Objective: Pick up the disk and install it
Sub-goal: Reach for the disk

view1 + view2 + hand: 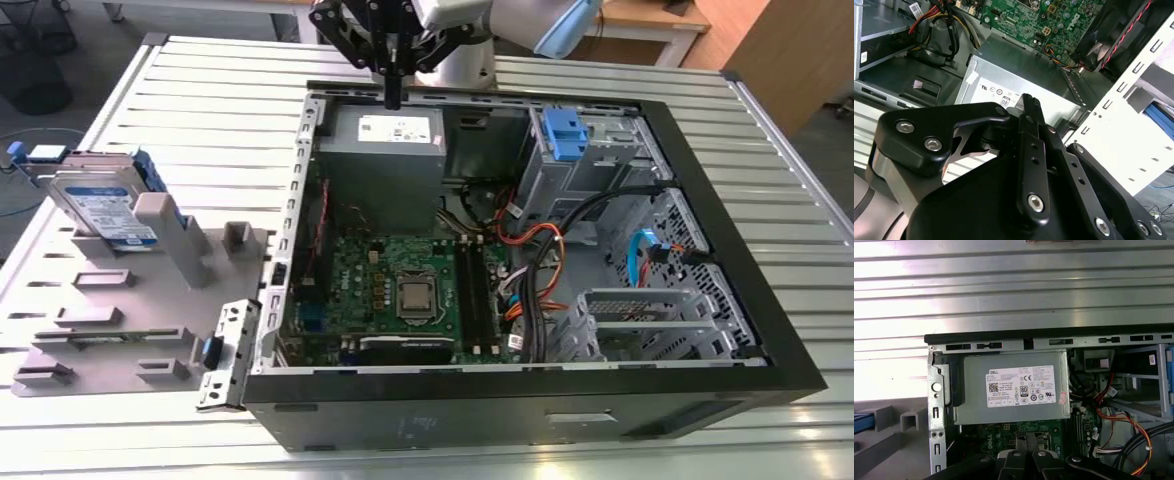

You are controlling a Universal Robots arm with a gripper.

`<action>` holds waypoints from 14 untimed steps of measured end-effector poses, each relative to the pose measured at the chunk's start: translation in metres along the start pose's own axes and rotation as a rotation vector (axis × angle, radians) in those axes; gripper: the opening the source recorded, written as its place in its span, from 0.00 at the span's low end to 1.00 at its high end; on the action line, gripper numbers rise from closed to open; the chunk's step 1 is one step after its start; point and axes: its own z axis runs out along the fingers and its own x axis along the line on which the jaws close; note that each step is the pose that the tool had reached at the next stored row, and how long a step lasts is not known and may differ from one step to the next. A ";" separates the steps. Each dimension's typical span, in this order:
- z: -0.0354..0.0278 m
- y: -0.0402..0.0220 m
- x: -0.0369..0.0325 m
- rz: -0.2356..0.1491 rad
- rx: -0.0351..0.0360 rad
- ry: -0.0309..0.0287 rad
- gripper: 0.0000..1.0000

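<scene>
The disk [104,205], a silver-grey drive with a blue-and-white label and blue rails, stands tilted in a grey fixture [120,320] at the exterior view's left, outside the computer case. My black gripper [394,98] hangs far from it, over the back edge of the case, just above the grey power-supply box [384,150]. Its fingers [1029,102] are pressed together with nothing between them. In both wrist views the power-supply box [1011,387] lies right under the gripper.
The open computer case [507,410] lies on a slatted metal table [200,90]. Inside are a green motherboard [400,290], bundled cables [534,260], a metal drive cage [641,320] and a blue bracket [563,135] in the upper bay.
</scene>
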 end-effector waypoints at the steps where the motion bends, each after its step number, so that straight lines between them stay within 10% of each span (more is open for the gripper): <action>1: 0.0000 0.0000 0.0004 0.000 0.0000 0.0000 0.11; 14: -0.0004 -0.0012 0.0160 0.000 0.0000 -0.0001 0.11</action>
